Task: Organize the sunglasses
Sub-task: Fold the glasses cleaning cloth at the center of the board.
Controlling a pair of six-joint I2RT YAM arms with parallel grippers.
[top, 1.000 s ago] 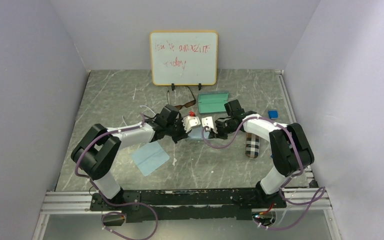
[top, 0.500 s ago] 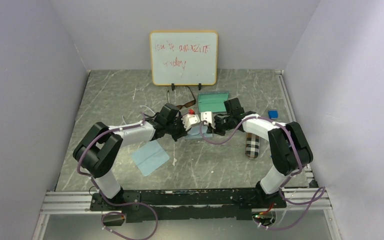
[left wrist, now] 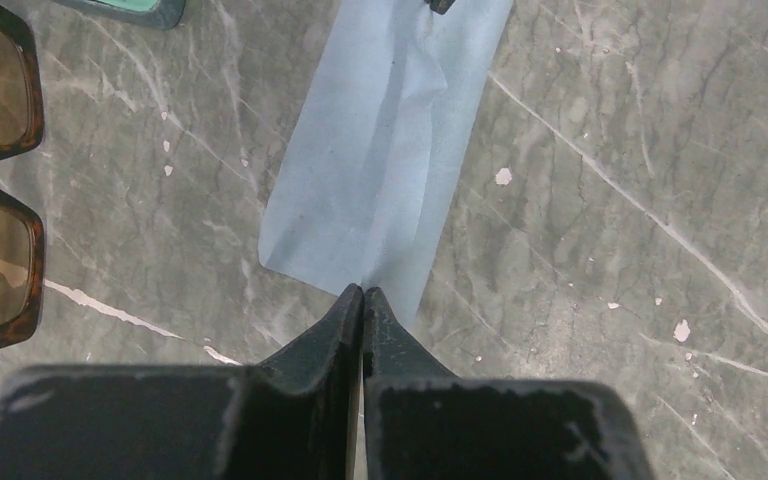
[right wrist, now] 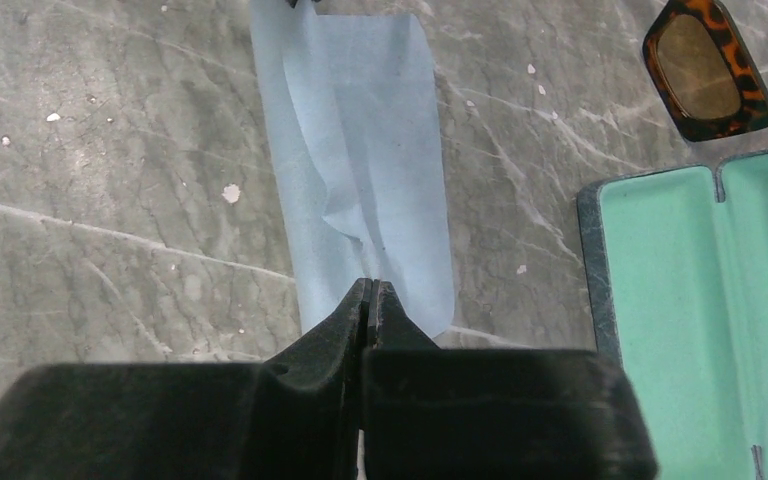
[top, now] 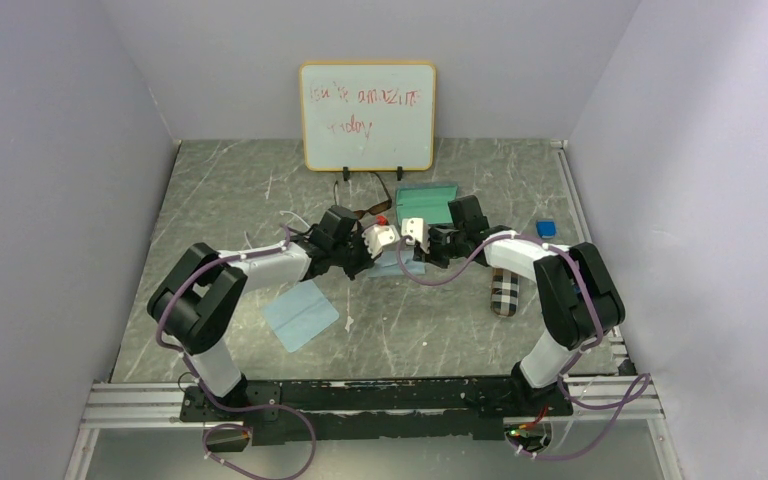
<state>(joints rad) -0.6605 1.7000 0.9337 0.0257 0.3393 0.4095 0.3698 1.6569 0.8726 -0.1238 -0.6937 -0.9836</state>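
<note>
Your brown sunglasses (top: 365, 210) lie on the table (top: 220, 200), just in front of the whiteboard (top: 367, 115). Their tortoiseshell frame and amber lenses show at the edge of both wrist views. Immediately to their right sits the open case (top: 428, 205), its mint-green lining facing up. Neither arm is touching the sunglasses.

Just on the near side of them, you are folding a light-blue cloth (left wrist: 390, 150) between the two arms. Your left end effector (left wrist: 362, 300) is closed, its fingertips pressed together on one short edge of that cloth. Your right end effector (right wrist: 370, 295) is closed the same way on the opposite short edge. The cloth runs as a long narrow strip from one to the other, with a soft crease down its middle.

Further out, a second light-blue cloth (top: 300, 315) lies spread on the table near your left arm's forearm. The plaid case (top: 505, 290) rests closed beside your right arm. A small blue object (top: 546, 228) sits near the right wall; you cannot tell from here what it is.
</note>
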